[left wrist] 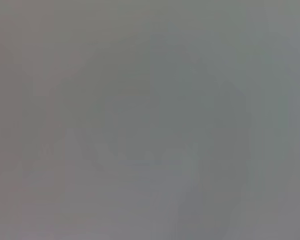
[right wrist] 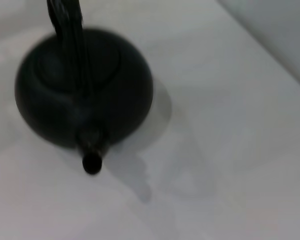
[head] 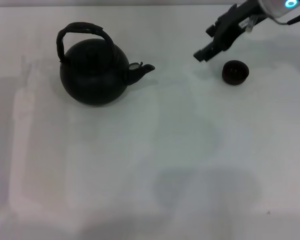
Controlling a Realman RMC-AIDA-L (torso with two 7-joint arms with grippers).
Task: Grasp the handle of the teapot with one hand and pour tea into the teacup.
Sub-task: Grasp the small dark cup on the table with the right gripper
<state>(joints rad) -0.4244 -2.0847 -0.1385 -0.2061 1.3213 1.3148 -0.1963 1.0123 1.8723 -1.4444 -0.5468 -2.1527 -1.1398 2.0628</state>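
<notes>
Spreading wide under everything is the white table (head: 140, 165). On its left part sits the teapot (head: 94, 75), upright, spout pointing right toward the teacup (head: 235, 72), which stands well apart on the right. The handle (head: 82, 31) arches over the lid, untouched. The right gripper (head: 202, 54) hovers just beside the teacup, up and to its left; its fingers are spread.

My right gripper (head: 202, 54): black, angular, blocky fingers on a black bracket. Behind it I see a silver-white wrist housing with a glowing cyan ring light and thin dark cabling.
</notes>
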